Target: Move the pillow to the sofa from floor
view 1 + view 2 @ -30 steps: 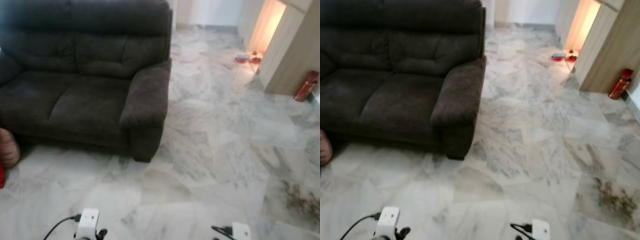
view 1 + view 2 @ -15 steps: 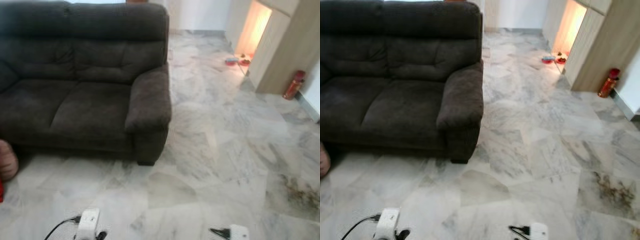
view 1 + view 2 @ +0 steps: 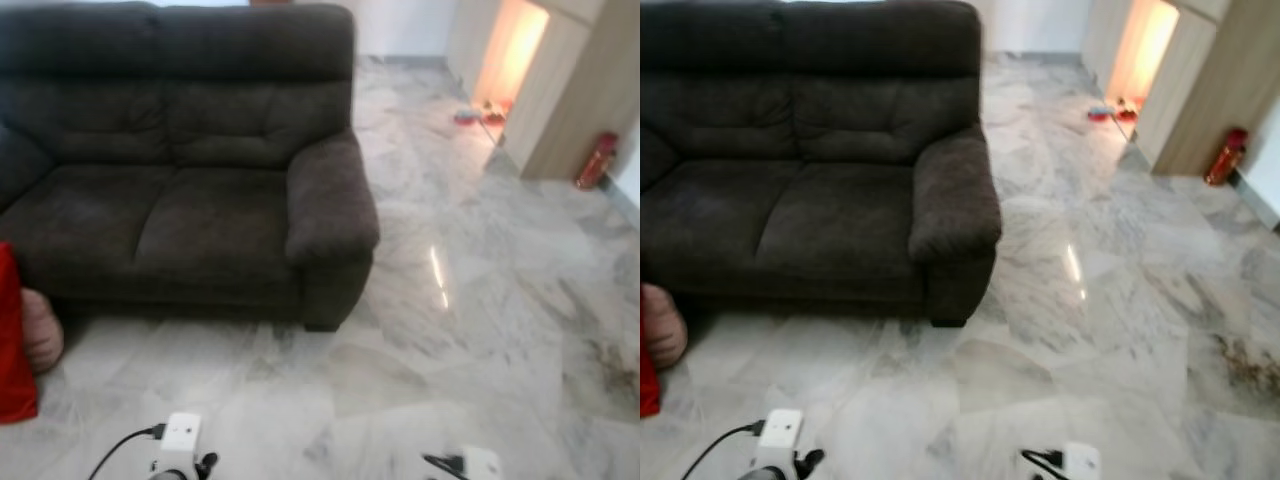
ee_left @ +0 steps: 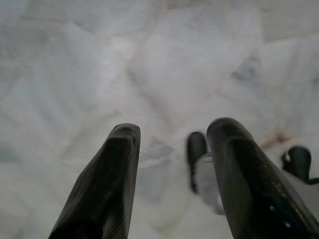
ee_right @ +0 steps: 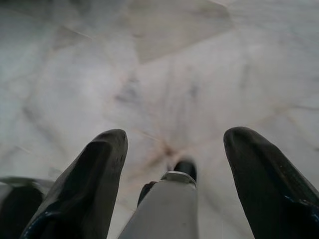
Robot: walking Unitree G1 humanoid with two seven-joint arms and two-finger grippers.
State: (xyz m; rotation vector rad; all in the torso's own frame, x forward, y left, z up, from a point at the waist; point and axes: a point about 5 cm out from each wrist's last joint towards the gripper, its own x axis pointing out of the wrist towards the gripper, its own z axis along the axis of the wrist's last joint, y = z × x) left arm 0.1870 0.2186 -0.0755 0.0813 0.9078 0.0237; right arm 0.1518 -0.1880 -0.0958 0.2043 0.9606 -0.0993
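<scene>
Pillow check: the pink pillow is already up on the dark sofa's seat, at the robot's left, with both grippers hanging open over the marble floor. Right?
Not quite. The pink pillow is not on the seat; the left eye view shows it on the marble floor at the robot's left, in front of the dark sofa, beside something red. The rest stands: left gripper and right gripper hang open over the floor.

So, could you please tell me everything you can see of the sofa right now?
The sofa is a dark grey-brown two-seater in a soft, plush-looking fabric, with two seat cushions, a tufted backrest and thick padded armrests. It stands upright on the pale marble floor, ahead and to the robot's left. Its seats are bare. At its front left corner, a pinkish pillow lies on the floor beside a red thing; whether they touch the sofa is unclear.
</scene>
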